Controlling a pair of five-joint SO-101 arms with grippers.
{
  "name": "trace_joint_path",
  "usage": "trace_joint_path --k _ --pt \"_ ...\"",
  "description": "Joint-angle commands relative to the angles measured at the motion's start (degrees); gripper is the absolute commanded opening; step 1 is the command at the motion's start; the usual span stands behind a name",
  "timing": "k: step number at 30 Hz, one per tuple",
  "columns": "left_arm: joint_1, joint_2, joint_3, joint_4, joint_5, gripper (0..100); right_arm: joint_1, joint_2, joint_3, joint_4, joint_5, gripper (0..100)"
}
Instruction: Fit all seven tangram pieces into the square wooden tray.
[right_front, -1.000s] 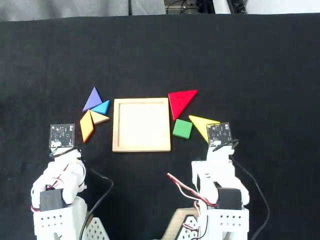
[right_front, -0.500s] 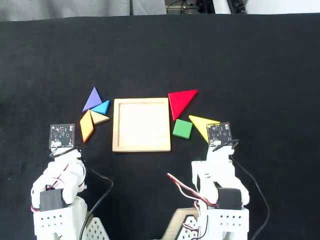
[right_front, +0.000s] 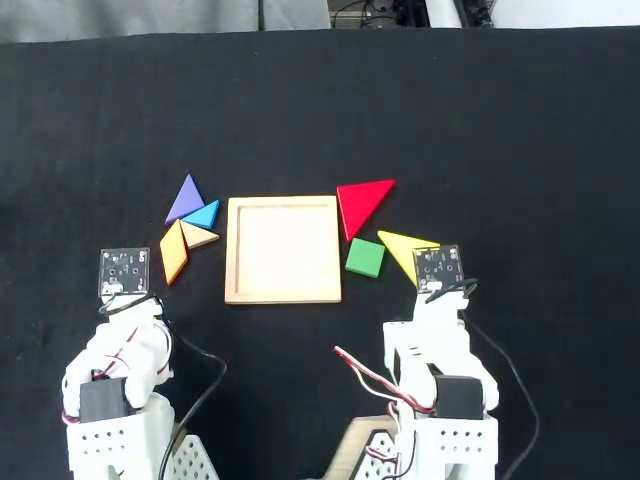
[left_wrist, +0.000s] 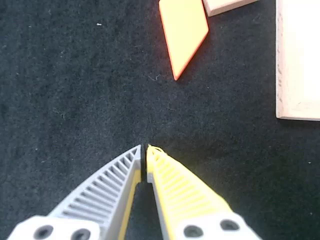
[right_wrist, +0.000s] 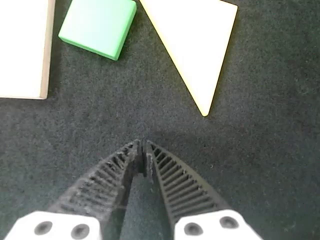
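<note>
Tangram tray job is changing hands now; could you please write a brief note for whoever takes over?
Left gripper: jaws shut, empty. Right gripper: the same.
Tray holds nothing.
Left of it: purple triangle, blue triangle, wooden triangle, orange parallelogram.
Right of it: red triangle, green square, yellow triangle.
Done: nothing. Left: all seven pieces.

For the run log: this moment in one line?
tray empty | seven pieces outside | left claw shut | right claw shut

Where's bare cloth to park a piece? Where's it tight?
Bare: black cloth beyond the wooden tray, and between it and the arm bases. Tight: orange parallelogram plus three triangles left of it; red triangle, green square, yellow triangle right.
</note>
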Motion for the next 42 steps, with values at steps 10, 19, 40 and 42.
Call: trace_joint_path --k 10,19,40,42 --pt "0.0 -0.2 1.1 0.4 -0.4 3 -0.6 -5.1 0.0 0.4 0.1 1.1" --pt "0.0 -0.2 1.1 0.4 -0.4 3 -0.6 -5.1 0.0 -0.1 0.4 1.1" --pt "0.1 -0.2 1.1 0.4 -0.4 3 1.6 -5.1 -0.1 -34.5 4.7 1.2" --pt "0.1 -0.2 1.1 0.4 -0.4 3 3.3 -5.1 -0.1 -35.2 10.7 1.2"
